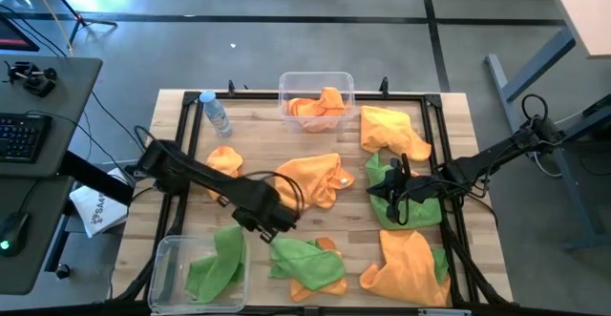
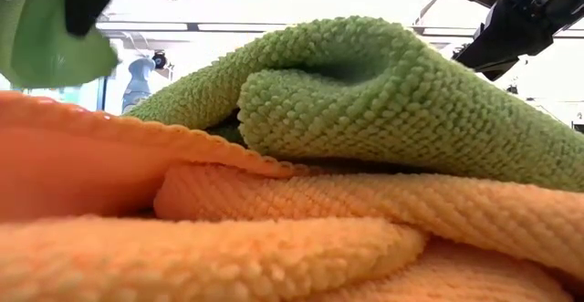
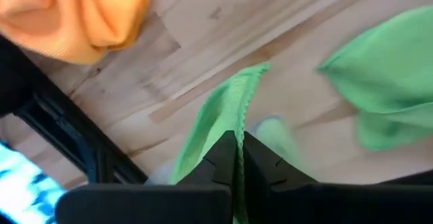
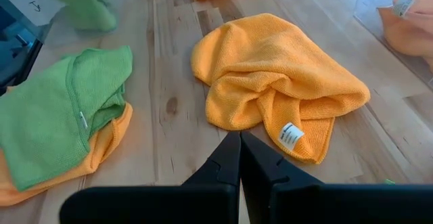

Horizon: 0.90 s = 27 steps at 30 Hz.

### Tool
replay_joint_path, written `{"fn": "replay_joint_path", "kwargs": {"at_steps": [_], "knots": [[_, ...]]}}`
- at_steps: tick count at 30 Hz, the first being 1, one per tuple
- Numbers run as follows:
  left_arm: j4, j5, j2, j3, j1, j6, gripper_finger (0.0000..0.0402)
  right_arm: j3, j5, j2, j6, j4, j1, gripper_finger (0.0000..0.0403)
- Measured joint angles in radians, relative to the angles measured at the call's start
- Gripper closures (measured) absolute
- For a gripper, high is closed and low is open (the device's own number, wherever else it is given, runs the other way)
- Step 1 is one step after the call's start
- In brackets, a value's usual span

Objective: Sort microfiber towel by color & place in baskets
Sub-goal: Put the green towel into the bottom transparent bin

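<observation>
Left gripper [image 3: 238, 158] pinches a limp bright green microfiber towel [image 3: 220, 112] by its edge, dangling beside the clear plastic tub [image 1: 164, 263]; light, floppy, best held at a fold. Right gripper [image 4: 239, 158] hovers, fingers closed, empty.

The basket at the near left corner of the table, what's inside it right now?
The near-left basket holds green towels, bunched toward one side. Part of its clear floor shows bare. Anything beneath the green cloth is covered, so how many lie there can't be told.
</observation>
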Motion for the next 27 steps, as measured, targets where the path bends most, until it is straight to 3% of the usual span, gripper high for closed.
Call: {"fn": "replay_joint_path", "kwargs": {"at_steps": [5, 12, 19, 22, 27], "knots": [[0.000, -0.094, -0.169, 0.000, -0.072, -0.197, 0.0401, 0.000, 0.000, 0.000, 0.000, 0.000, 0.000, 0.0403], [-0.001, -0.098, -0.326, 0.001, -0.295, -0.624, 0.0401, 0.000, 0.000, 0.000, 0.003, 0.001, 0.000, 0.0403], [0.168, -0.048, -0.304, 0.001, -0.509, -0.954, 0.0401, 0.000, 0.000, 0.000, 0.002, 0.000, 0.000, 0.0403], [0.247, -0.038, -0.270, 0.001, -0.538, -0.989, 0.0401, 0.000, 0.006, 0.000, 0.001, 0.000, 0.000, 0.0403], [0.196, 0.026, -0.193, 0.001, -0.514, -0.994, 0.0401, 0.000, 0.045, 0.000, 0.000, 0.000, 0.000, 0.0403]]}}
